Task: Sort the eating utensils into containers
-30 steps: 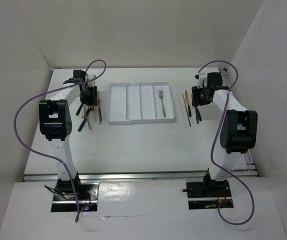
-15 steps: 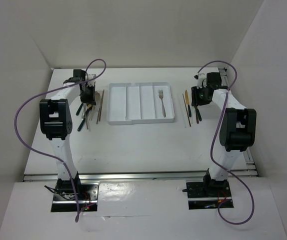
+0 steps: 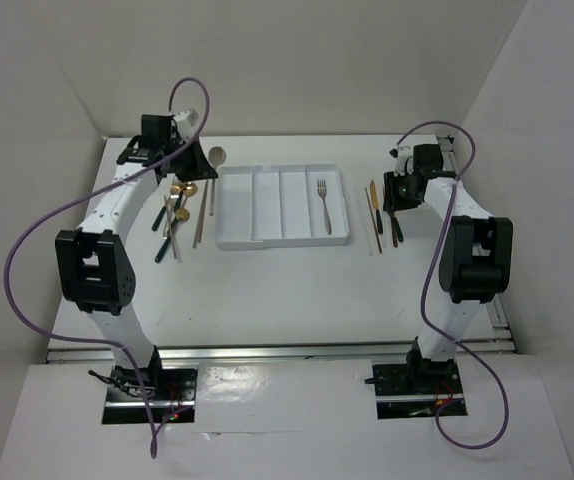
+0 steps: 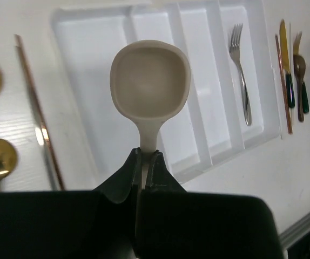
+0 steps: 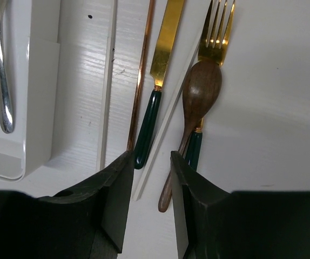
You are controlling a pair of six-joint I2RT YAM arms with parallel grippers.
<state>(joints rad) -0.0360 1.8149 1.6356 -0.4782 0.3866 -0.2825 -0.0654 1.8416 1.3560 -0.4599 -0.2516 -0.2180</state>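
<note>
Two purple cables (image 3: 435, 124) loop off the arms above the white desk (image 3: 287, 290). On the raised left arm the left tool (image 4: 147, 162) is clamped on the neck of a pale spoon (image 4: 149, 86), concave face to the wrist camera. The spoon is up in the air near the far left corner of the white tray (image 3: 235, 210). In the wrist view its bowl blocks part of the tray's left compartments.

The tray has four long parallel compartments. A silver fork (image 3: 321, 205) lies in the rightmost one, tines away from the arms.

Left of the tray, on the desk, is a loose pile of gold-headed spoons (image 3: 179, 190) with dark handles, plus thin brown chopsticks (image 3: 199, 215).

Right of the tray:
- a gold knife (image 5: 166, 43) with a teal handle
- a copper chopstick (image 5: 141, 75) just beside it
- a gold fork (image 5: 217, 32)
- a brown wooden spoon (image 5: 198, 97) lying over the fork's neck

Low over the knife's handle end hovers the right tool (image 5: 150, 167), fingers a narrow gap apart, gripping nothing.
</note>
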